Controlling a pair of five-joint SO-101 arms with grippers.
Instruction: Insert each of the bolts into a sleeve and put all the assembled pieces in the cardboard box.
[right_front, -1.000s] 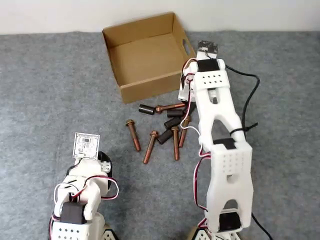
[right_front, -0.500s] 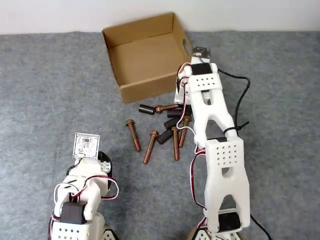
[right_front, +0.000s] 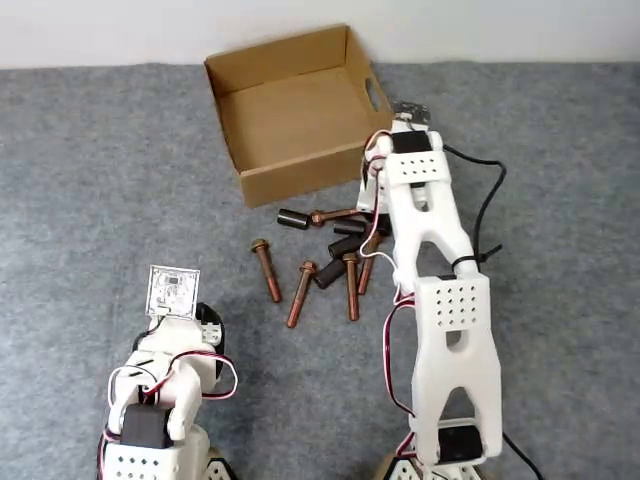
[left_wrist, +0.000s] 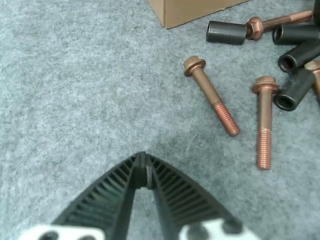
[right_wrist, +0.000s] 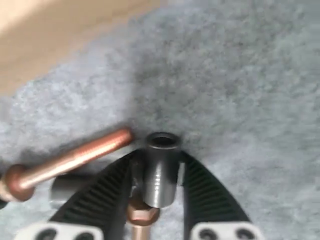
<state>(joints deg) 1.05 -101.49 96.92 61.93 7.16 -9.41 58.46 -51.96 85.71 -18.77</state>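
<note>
**Grey felt tabletop (right_front: 100, 200): right jaws closing on a dark sleeve (right_wrist: 161, 172) beside the cardboard box (right_front: 300, 178)**

Right jaws are closing on the dark sleeve from both sides, with its open end facing up toward the wrist. A copper bolt head (right_wrist: 142, 215) shows between the jaws just under the sleeve; whether the two touch cannot be told. A long copper bolt (right_wrist: 65, 162) lies on the felt just beside the sleeve, its threaded tip near the sleeve's open end. The tan wall of the cardboard box fills the far corner of the right wrist view. From above, the right arm (right_front: 430, 250) stretches out so that its wrist sits by the front corner of the box on its own side.

Left jaws are together, tips meeting, over bare felt. The left arm (right_front: 165, 400) is folded back, well apart from the box.

Between the left arm and the box lies the loose heap. One short sleeve (right_front: 293, 218) lies nearest the box's front wall, with a bolt head touching one of its ends. Farther from the box, four bolts (right_front: 266, 270) (right_front: 299, 293) (right_front: 351, 285) lie flat. More dark sleeves (left_wrist: 295, 91) are among them.
</note>
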